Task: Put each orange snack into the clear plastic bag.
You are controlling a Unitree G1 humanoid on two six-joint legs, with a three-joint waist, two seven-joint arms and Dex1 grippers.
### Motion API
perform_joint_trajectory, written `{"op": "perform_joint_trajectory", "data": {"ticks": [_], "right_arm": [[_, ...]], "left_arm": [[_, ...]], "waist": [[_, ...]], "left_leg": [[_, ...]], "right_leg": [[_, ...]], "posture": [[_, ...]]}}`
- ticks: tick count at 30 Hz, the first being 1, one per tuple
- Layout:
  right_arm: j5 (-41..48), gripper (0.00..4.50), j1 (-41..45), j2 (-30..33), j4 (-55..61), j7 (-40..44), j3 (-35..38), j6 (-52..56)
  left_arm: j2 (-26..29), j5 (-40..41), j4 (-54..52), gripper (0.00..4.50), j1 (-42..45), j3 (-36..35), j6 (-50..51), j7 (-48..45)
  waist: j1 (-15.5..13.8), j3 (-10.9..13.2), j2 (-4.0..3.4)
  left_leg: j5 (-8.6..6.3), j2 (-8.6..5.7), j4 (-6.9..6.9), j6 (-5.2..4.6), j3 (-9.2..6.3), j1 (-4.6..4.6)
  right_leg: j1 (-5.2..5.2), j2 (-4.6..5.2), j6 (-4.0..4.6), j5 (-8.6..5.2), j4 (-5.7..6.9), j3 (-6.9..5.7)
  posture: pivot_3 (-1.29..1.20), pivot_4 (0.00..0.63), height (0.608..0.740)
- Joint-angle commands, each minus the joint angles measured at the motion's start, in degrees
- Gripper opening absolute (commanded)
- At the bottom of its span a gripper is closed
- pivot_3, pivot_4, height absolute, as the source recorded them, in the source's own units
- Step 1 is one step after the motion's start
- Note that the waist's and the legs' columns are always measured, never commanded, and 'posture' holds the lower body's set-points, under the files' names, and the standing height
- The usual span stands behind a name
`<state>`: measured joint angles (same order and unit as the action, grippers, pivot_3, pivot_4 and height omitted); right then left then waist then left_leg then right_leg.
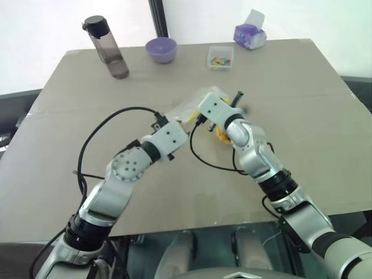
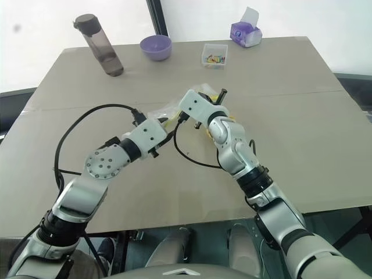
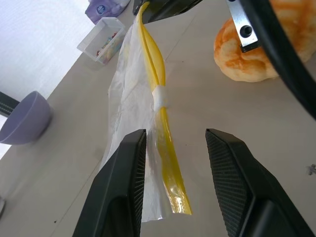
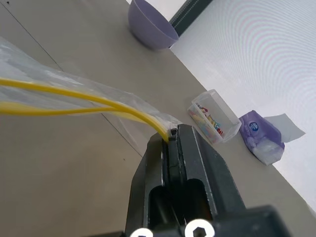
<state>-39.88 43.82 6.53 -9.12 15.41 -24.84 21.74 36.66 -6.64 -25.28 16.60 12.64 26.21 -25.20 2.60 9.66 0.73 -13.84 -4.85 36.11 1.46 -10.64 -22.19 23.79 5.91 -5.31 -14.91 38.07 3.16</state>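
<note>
My right gripper (image 4: 170, 143) jaws pinch the clear plastic bag (image 3: 131, 94); left gripper (image 3: 175, 148) jaws half-open, astride its yellow strip. Orange snack (image 3: 256, 49) sits unbagged on the counter (image 1: 302, 87).

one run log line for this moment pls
right end effector: shut on clear plastic bag yellow strip | left end effector: open astride strip | orange snack: on table

My left gripper (image 3: 173, 173) stands open around the bag's yellow strip (image 3: 157, 74); the bun (image 3: 259, 47) and my right arm (image 1: 250, 145) crowd one side, bare table (image 1: 87, 99) lies beyond.
</note>
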Motion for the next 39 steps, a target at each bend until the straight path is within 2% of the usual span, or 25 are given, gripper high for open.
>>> {"op": "perform_joint_trajectory", "data": {"ticks": [1,10,20,22,24,25,28,31,33,34,36,39], "right_arm": [[-0.3,0.00,0.9,0.1,1.7,-1.0,-0.1,-1.2],[-0.1,0.00,0.8,0.2,1.5,-1.0,-0.2,-1.5],[0.1,0.00,0.3,0.1,1.7,-1.1,-0.2,-1.8],[0.2,0.00,0.2,0.0,1.7,-1.0,-0.2,-1.7],[0.8,0.00,0.0,0.0,1.5,-1.0,0.0,-2.4],[1.2,0.00,-0.1,0.0,1.5,-1.2,0.1,-2.9],[2.7,0.00,-0.6,-0.9,1.3,-1.4,1.1,-2.4],[7.3,0.00,-0.6,-3.6,0.2,-3.0,5.3,-1.0],[10.7,0.00,-0.5,-4.2,-0.1,-0.4,7.1,0.1],[12.1,0.58,-0.8,-3.7,0.7,1.5,7.6,0.4],[13.3,1.27,-1.3,-2.7,2.0,2.5,7.8,0.3],[14.9,2.94,-2.2,-1.6,3.0,4.0,7.9,0.9]], "left_arm": [[-0.2,-1.6,-2.7,2.00,-1.1,-1.5,0.5,0.3],[-3.8,-3.1,-3.2,2.00,0.5,-1.6,-0.5,1.1],[-5.1,-4.4,-3.3,2.00,-0.1,-1.5,-0.7,0.6],[-5.3,-4.6,-3.1,1.26,0.2,-1.5,-0.7,0.7],[-5.7,-4.8,-3.0,0.32,0.5,-1.5,-0.5,0.8],[-5.9,-4.9,-3.0,0.10,0.6,-1.5,-0.4,0.8],[-6.3,-5.4,-3.0,0.10,0.3,-1.4,0.0,0.7],[-6.4,-6.1,-2.7,0.10,-0.3,-1.3,-0.1,0.8],[-6.5,-6.5,-2.4,0.10,-0.4,-1.5,-0.1,1.0],[-6.7,-6.7,-2.1,0.00,-0.4,-1.8,-0.1,1.4],[-7.2,-6.8,-1.8,0.00,-0.3,-2.4,-0.1,1.9],[-7.5,-6.8,-1.7,0.00,-0.3,-2.8,-0.3,2.1]], "waist": [[0.0,0.0,0.00],[-0.1,0.0,0.00],[0.0,0.0,0.00],[0.0,0.0,0.00],[0.0,0.0,0.00],[0.0,0.0,0.00],[0.0,0.0,0.00],[0.0,0.0,0.00],[0.0,0.0,0.00],[0.0,0.0,0.00],[-0.1,0.0,0.00],[-0.1,0.0,0.00]], "left_leg": [[0.00,0.00,0.00,0.00,0.00,0.00],[0.00,0.00,0.04,0.00,-0.01,-0.01],[0.00,0.00,0.05,0.00,0.00,-0.01],[0.00,0.00,0.05,0.00,0.00,-0.01],[0.00,0.00,0.05,0.00,0.00,-0.01],[0.00,0.00,0.06,0.00,0.00,-0.01],[0.00,0.00,0.06,0.00,0.00,-0.01],[0.00,0.00,0.06,0.00,-0.01,0.00],[0.00,0.01,0.07,0.00,-0.01,0.00],[0.00,0.01,0.07,0.00,-0.01,0.00],[0.00,0.00,0.09,0.00,-0.01,0.00],[0.00,0.00,0.09,0.00,-0.02,0.00]], "right_leg": [[0.00,0.00,0.00,0.00,0.00,0.00],[0.00,0.00,0.00,0.02,0.02,-0.01],[0.00,0.00,0.00,0.03,0.03,0.00],[0.00,0.00,0.00,0.03,0.03,0.00],[0.00,0.00,0.00,0.03,0.04,0.00],[0.00,0.00,0.00,0.03,0.04,0.00],[0.00,0.00,0.00,0.03,0.04,0.00],[0.00,0.00,0.00,0.03,0.05,0.00],[0.00,0.00,0.01,0.04,0.07,0.01],[0.00,0.00,0.01,0.04,0.07,0.00],[-0.01,0.00,0.01,0.04,0.06,0.00],[-0.01,0.00,0.00,0.05,0.06,-0.01]], "posture": [[0.00,0.150,0.740],[0.00,0.150,0.740],[0.00,0.150,0.740],[0.00,0.150,0.740],[0.00,0.150,0.740],[0.00,0.150,0.740],[0.00,0.150,0.740],[0.00,0.150,0.740],[0.00,0.150,0.740],[0.00,0.150,0.740],[0.00,0.150,0.740],[0.00,0.150,0.740]]}}
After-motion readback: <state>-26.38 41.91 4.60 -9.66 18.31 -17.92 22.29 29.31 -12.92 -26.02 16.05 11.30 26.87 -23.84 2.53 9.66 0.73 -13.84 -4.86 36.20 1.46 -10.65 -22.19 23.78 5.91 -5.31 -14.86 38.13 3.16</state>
